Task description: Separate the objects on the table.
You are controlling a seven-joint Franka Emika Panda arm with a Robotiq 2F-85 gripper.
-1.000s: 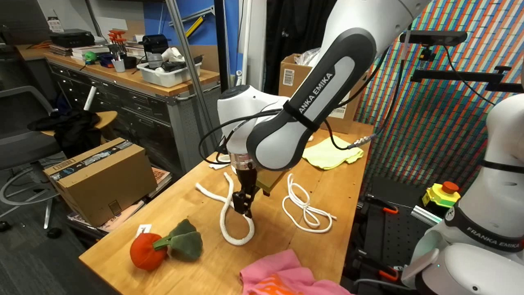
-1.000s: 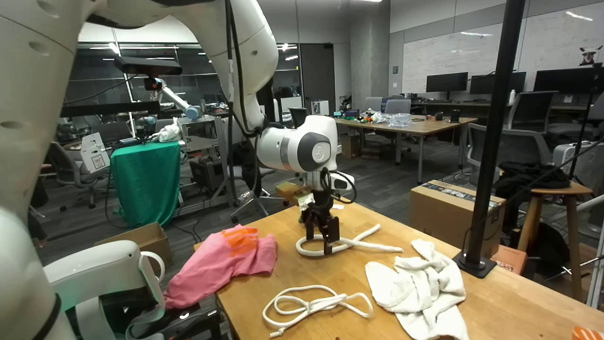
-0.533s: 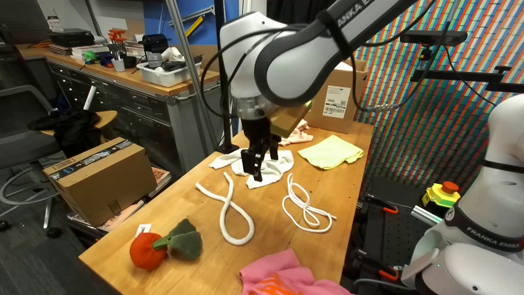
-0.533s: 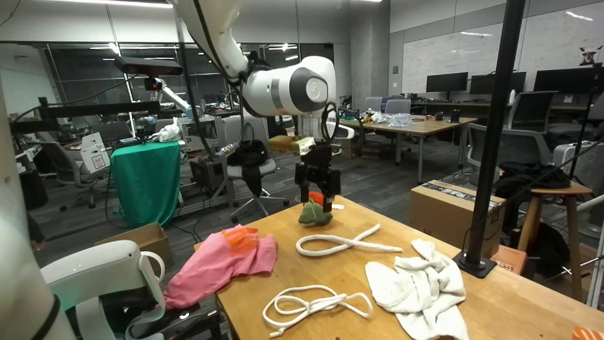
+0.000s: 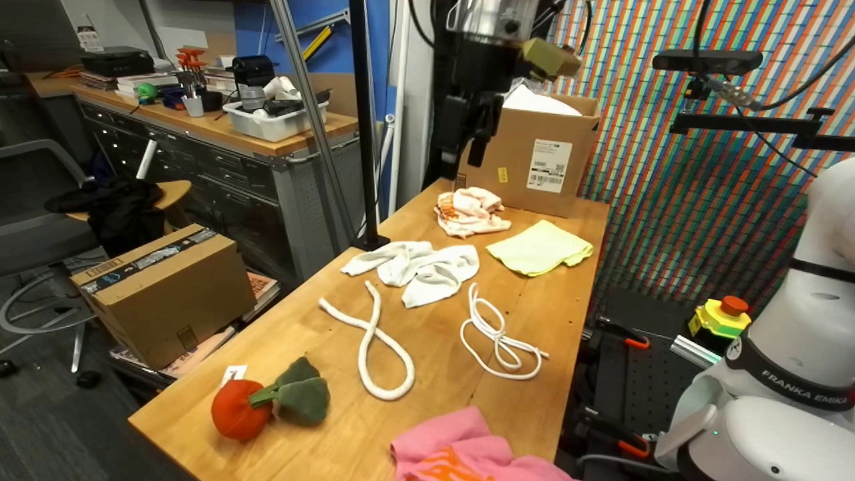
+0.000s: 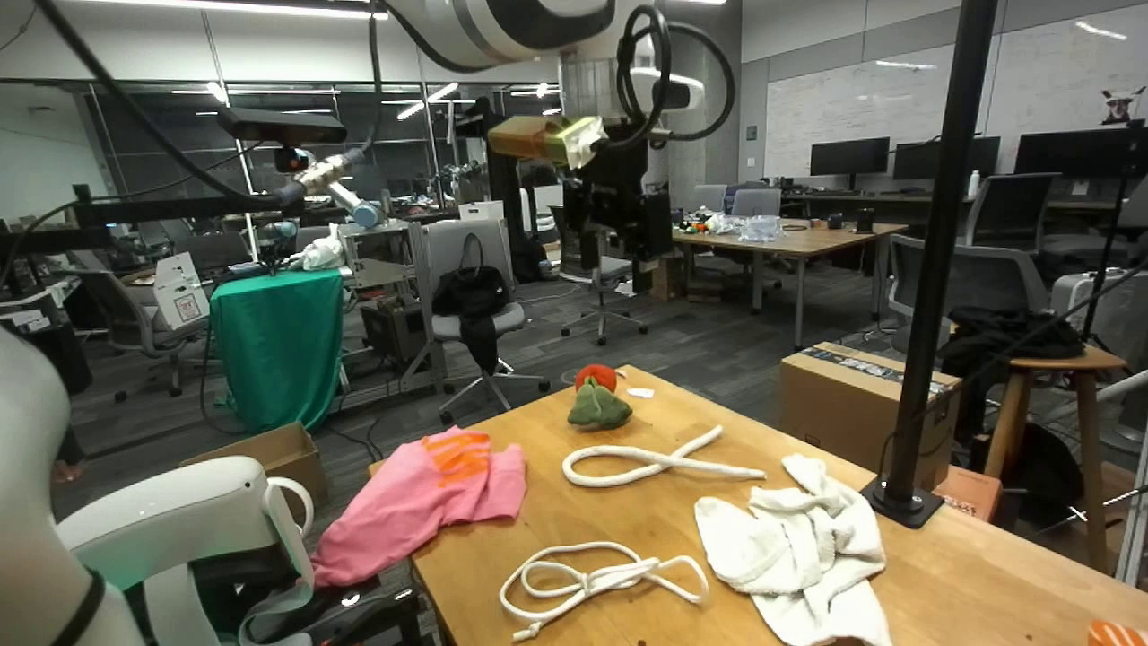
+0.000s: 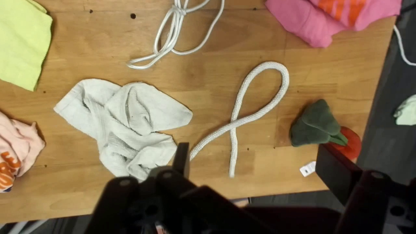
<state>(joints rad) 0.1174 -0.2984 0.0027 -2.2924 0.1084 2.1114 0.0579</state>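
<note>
Probably almost finished with separating.
Already apart on the long light-wood table: pink cloth, pale yellow cloth, pink-beige cloth, crumpled white rag, thin knotted white cord, thick white rope loop, orange-and-green plush. With jaws spread wide, gripping nothing. Left, perhaps: widening narrow rope-to-rag gap, hard to judge.

"FRANKA EMIKA" in white, on black band, robot arm

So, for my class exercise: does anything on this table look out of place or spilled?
Yes: the pink cloth hangs over the edge of the table, while the yellow cloth and white rag lie wholly on top. No spill shows.
</note>
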